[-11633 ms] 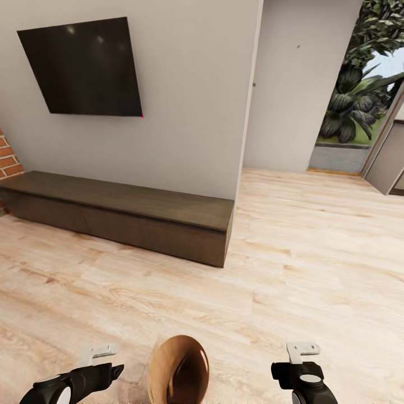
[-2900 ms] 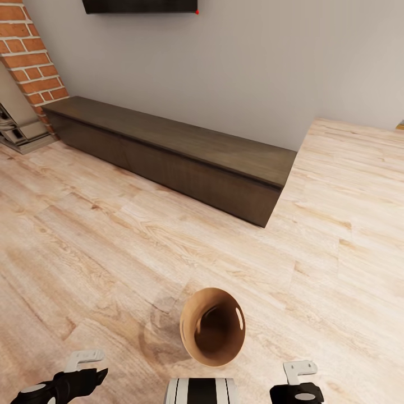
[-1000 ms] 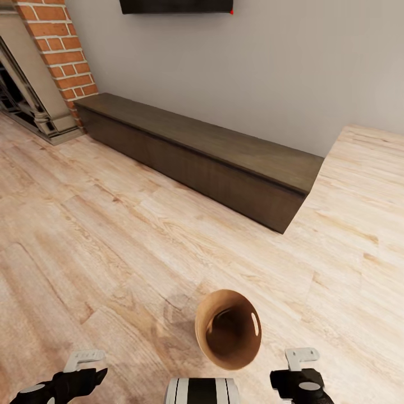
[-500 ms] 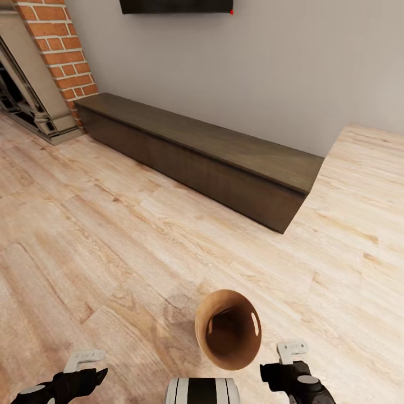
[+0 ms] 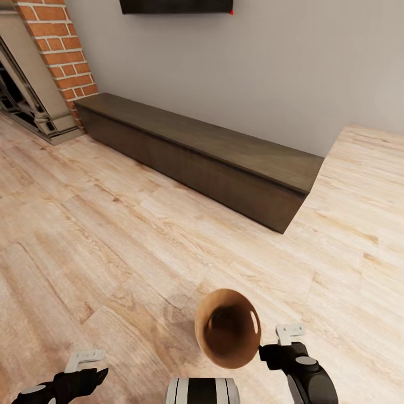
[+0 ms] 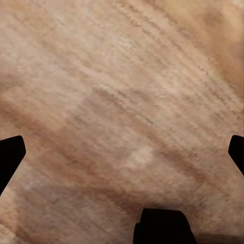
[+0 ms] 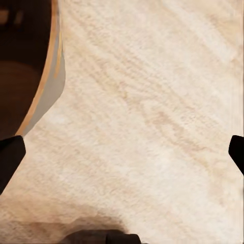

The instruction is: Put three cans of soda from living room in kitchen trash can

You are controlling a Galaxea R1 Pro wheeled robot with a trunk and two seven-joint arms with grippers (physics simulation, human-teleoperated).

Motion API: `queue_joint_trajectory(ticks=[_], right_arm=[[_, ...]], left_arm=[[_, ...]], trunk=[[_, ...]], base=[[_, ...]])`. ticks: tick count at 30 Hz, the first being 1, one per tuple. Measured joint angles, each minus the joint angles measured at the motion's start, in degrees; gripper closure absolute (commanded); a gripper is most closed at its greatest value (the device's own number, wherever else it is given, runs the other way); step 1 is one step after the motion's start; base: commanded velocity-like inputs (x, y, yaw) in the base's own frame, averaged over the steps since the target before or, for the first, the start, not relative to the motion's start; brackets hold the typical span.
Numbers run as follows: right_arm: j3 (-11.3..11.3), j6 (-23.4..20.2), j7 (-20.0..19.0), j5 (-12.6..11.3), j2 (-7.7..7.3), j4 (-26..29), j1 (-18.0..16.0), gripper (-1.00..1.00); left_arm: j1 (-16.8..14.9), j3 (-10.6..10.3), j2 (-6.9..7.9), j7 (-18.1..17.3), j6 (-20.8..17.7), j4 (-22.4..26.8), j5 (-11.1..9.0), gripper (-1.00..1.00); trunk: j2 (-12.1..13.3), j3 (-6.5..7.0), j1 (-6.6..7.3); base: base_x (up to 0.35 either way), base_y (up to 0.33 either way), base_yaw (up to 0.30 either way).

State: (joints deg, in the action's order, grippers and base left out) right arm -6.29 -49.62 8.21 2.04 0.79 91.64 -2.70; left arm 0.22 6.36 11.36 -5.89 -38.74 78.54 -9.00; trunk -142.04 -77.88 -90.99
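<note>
Head view: right gripper (image 5: 285,334) has slid in beside the tash can (image 5: 227,328) rim at lower center, jaws wide & empty, prob. lining up a grab; left gripper (image 5: 85,359) idle, also open w/ nothing held.

The room is evenly and softly lit, with no harsh glare on the grey wall (image 5: 224,73) or the pale plank floor (image 5: 112,235), and the head view is crisp across its whole width. The brown bucket (image 5: 227,328) throws a faint, diffuse shadow onto the boards on the fireplace side, and a small bright handle hole is cut through its wall. Both wrist views are soft and smeared: the wood grain (image 6: 122,101) reads as blurred streaks, but the bucket's rim (image 7: 53,86) as a clear band.
</note>
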Motion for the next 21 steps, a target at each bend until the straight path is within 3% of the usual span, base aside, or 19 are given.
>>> queue_joint_trajectory(ticks=[21], right_arm=[[0.1, -1.0, -0.2, 0.8, 0.41, -1.3, -2.3, -1.00]], left_arm=[[0.0, 0.0, 0.01, -0.1, 0.1, 0.6, 0.0, -1.00]], trunk=[[0.0, 0.00, -0.01]], base=[[0.000, 0.000, 0.000]])
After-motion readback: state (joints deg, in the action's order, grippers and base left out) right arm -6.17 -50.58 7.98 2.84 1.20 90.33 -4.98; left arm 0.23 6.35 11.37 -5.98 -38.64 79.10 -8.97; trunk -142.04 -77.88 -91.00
